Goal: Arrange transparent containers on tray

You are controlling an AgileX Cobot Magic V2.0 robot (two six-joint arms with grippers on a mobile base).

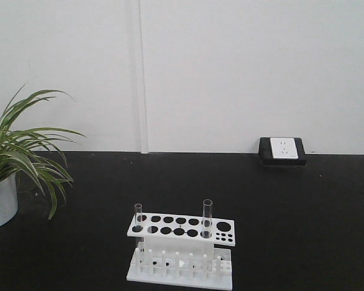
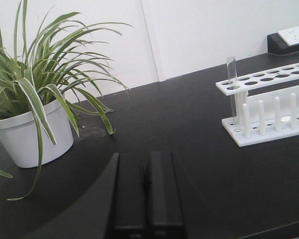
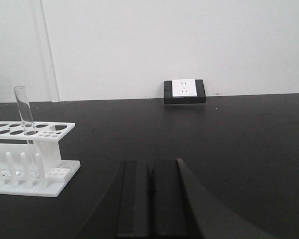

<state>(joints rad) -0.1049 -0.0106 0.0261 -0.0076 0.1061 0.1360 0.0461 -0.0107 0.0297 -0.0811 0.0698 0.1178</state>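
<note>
L claw (image 2: 145, 196) & R claw (image 3: 150, 199) both closed, holding nothing, low over black table (image 1: 303, 230). L tube (image 1: 138, 225) & R tube (image 1: 207, 217) upright in white rack (image 1: 181, 229). Plant (image 2: 35, 89) left; socket (image 3: 183, 88) by wall.

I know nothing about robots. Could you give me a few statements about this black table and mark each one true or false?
1. The left test tube and the right test tube stand upright in the white rack. True.
2. A yellow tray lies beside the rack. False: no tray shows in any view.
3. The left gripper is holding a tube. False: it is closed on nothing and is away from the rack.
4. A potted plant stands to the left of the rack. True.
5. The right gripper is wide open. False: its fingers are pressed together.
</note>
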